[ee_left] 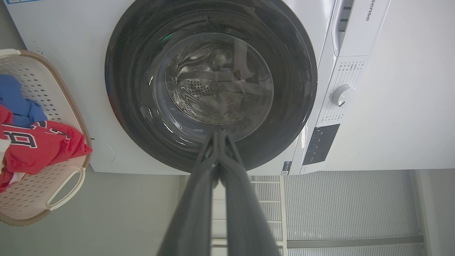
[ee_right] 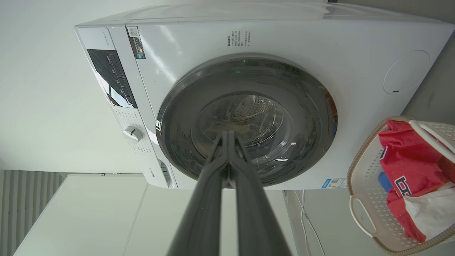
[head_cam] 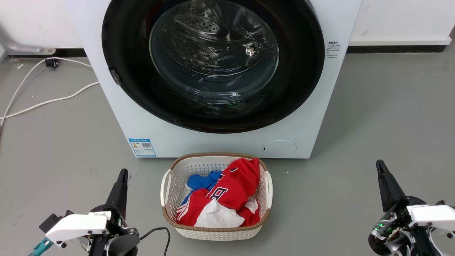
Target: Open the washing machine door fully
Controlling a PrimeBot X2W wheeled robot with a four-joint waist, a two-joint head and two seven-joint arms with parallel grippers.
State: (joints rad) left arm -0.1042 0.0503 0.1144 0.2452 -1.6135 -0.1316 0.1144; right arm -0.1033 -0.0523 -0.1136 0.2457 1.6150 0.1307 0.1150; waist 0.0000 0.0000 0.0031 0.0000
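White washing machine (head_cam: 117, 113) standing on a grey floor (head_cam: 373, 124), seen from above and in front. Its large round door (head_cam: 213, 60) takes up almost the whole width of the front. The door has a glossy black rim and a clear domed glass centre, and the holed steel drum shows through the glass. The door lies flat against the front of the machine. A small round white flap (head_cam: 279, 148) sits low on the front at the right, and a blue and white sticker (head_cam: 142, 147) low at the left.

Just in front of the machine, on the floor, is a white plastic laundry basket (head_cam: 199, 165) with a brown woven rim. It holds a red garment (head_cam: 234, 188) with white lettering, a blue garment (head_cam: 201, 180) and a white cloth (head_cam: 217, 217). A white cable (head_cam: 42, 103) trails over the floor to the left of the machine.

The left gripper (head_cam: 123, 173) is at the lower left, left of the basket. The right gripper (head_cam: 379, 164) is at the lower right, well apart from the basket. Each has its two dark fingers pressed together with nothing between them, and each points towards the machine without touching it. The wrist views show the same: the left gripper (ee_left: 218, 133) and the right gripper (ee_right: 227, 133) each aim a closed pair of tips at the door glass. A white dial (ee_left: 343, 95) sits on the control panel above the door.
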